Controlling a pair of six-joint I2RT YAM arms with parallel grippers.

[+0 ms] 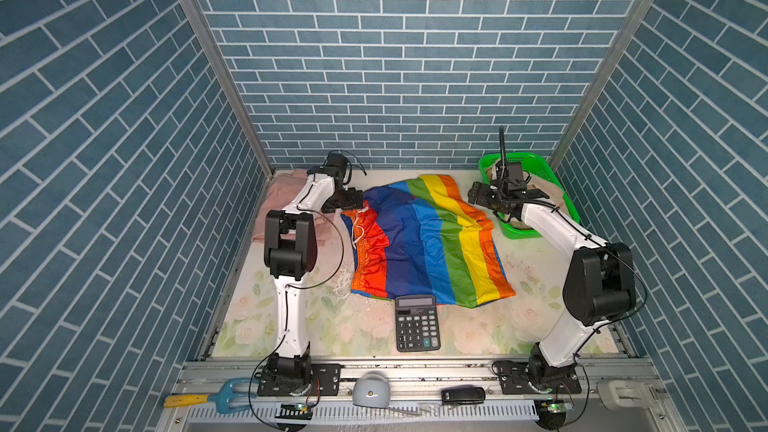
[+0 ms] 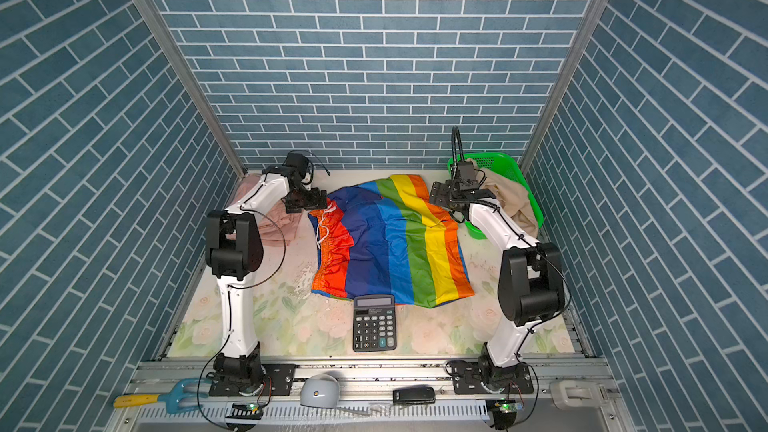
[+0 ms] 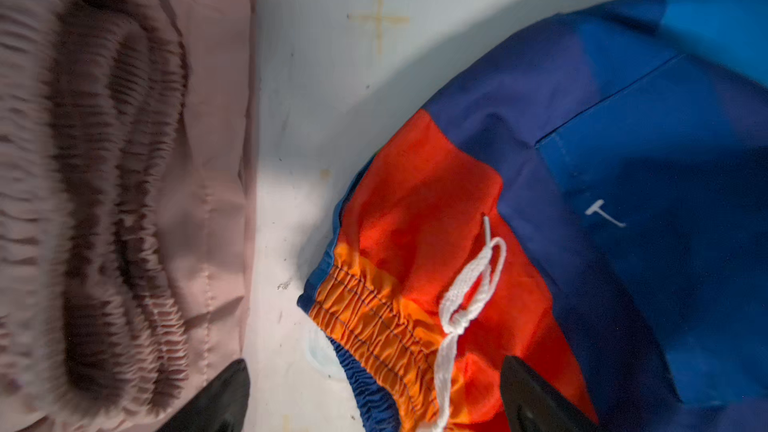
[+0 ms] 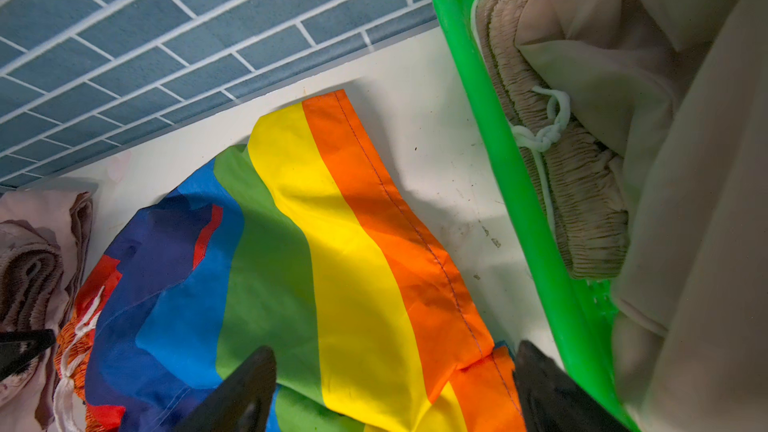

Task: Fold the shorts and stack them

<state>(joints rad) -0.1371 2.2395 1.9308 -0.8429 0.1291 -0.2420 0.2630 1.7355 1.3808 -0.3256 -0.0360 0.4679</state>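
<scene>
We see the crumpled rainbow-striped cloth shorts (image 1: 428, 243); left gripper (image 3: 374, 398) spread wide, empty, over their far-left waistband, right gripper (image 4: 395, 384) likewise parted, seemingly empty, over the far-right hem.

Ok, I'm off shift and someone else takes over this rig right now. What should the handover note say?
The left gripper is open by the waistband of the rainbow shorts, holding nothing.
The right gripper is open above their far leg, beside the basket.
Rainbow shorts: spread unfolded mid-table.
Done: pink shorts folded, far left corner.
The beige shorts lie bunched in the basket.
Left: fold rainbow, take out and fold beige, stack all three.
</scene>
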